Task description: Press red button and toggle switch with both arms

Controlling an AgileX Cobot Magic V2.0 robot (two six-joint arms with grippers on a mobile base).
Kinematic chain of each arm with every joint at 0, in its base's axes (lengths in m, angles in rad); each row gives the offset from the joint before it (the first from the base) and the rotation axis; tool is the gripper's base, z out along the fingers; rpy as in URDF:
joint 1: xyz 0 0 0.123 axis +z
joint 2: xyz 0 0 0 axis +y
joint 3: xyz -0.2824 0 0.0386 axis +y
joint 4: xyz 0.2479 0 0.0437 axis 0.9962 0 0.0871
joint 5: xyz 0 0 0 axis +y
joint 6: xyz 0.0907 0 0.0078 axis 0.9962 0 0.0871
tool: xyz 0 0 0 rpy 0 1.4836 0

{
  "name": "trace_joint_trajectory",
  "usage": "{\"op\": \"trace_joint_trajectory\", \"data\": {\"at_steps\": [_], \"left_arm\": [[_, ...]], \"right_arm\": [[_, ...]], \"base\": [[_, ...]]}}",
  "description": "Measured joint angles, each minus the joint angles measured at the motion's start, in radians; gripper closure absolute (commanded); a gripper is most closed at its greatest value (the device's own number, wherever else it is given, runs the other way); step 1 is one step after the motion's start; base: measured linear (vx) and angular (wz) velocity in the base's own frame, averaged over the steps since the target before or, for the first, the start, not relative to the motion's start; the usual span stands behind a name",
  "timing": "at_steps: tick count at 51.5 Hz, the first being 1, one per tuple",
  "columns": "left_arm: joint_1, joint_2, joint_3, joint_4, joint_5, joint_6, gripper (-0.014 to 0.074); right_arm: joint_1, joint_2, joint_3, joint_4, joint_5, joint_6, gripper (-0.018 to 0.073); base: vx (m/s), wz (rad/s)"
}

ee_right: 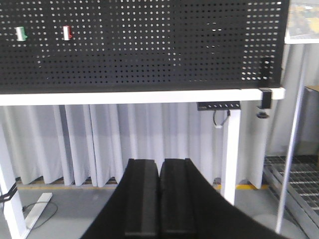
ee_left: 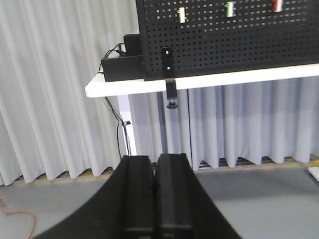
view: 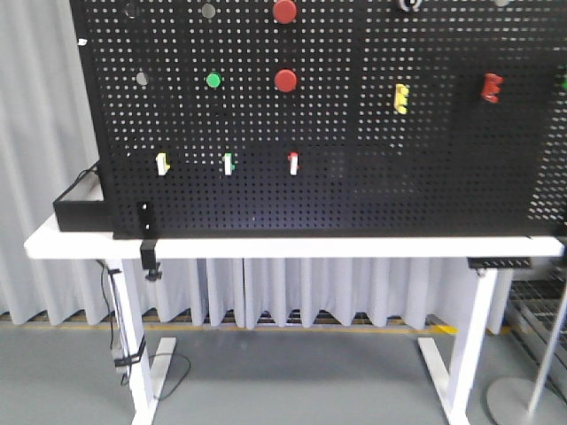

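Note:
A black pegboard (view: 372, 177) stands upright on a white table (view: 266, 246). It carries a red button (view: 285, 81), a second red button (view: 284, 11) at the top edge, a green button (view: 213, 80), and a row of yellow (view: 162, 163), green (view: 228, 163) and red (view: 293, 163) toggle switches. The switches also show in the left wrist view, the red one (ee_left: 277, 5) at top right, and in the right wrist view (ee_right: 67, 33). My left gripper (ee_left: 155, 158) is shut and empty, low and far from the board. My right gripper (ee_right: 159, 162) is shut and empty, also low. Neither arm shows in the front view.
A yellow clip (view: 401, 97) and a red clip (view: 491, 87) hang on the board's right half. A black box (view: 81, 211) with cables sits at the table's left end. Black clamps (view: 148, 253) grip the table edge. White curtains (view: 266, 292) hang behind.

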State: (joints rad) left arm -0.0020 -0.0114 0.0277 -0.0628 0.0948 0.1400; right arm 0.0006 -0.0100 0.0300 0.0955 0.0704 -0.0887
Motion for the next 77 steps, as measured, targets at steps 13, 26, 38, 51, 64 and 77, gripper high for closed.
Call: {"op": "trace_joint_trajectory", "data": {"at_steps": [13,26,38,51,64,77], "left_arm": [[0.000,0.000,0.000,0.000,0.000,0.000,0.0595],[0.000,0.000,0.000,0.000,0.000,0.000,0.0595],[0.000,0.000,0.000,0.000,0.000,0.000,0.0595],[0.000,0.000,0.000,0.000,0.000,0.000,0.0595],[0.000,0.000,0.000,0.000,0.000,0.000,0.0595],[0.000,0.000,0.000,0.000,0.000,0.000,0.0595]], "right_arm": [[0.000,0.000,0.000,0.000,0.000,0.000,0.0559],[0.000,0.000,0.000,0.000,0.000,0.000,0.0559],[0.000,0.000,0.000,0.000,0.000,0.000,0.0559],[0.000,0.000,0.000,0.000,0.000,0.000,0.0559],[0.000,0.000,0.000,0.000,0.000,0.000,0.0559],[0.000,0.000,0.000,0.000,0.000,0.000,0.0559]], "base": [[0.43,0.03],[0.41,-0.02],[0.38,0.00],[0.32,0.01],[0.17,-0.03],[0.03,-0.01]]}}
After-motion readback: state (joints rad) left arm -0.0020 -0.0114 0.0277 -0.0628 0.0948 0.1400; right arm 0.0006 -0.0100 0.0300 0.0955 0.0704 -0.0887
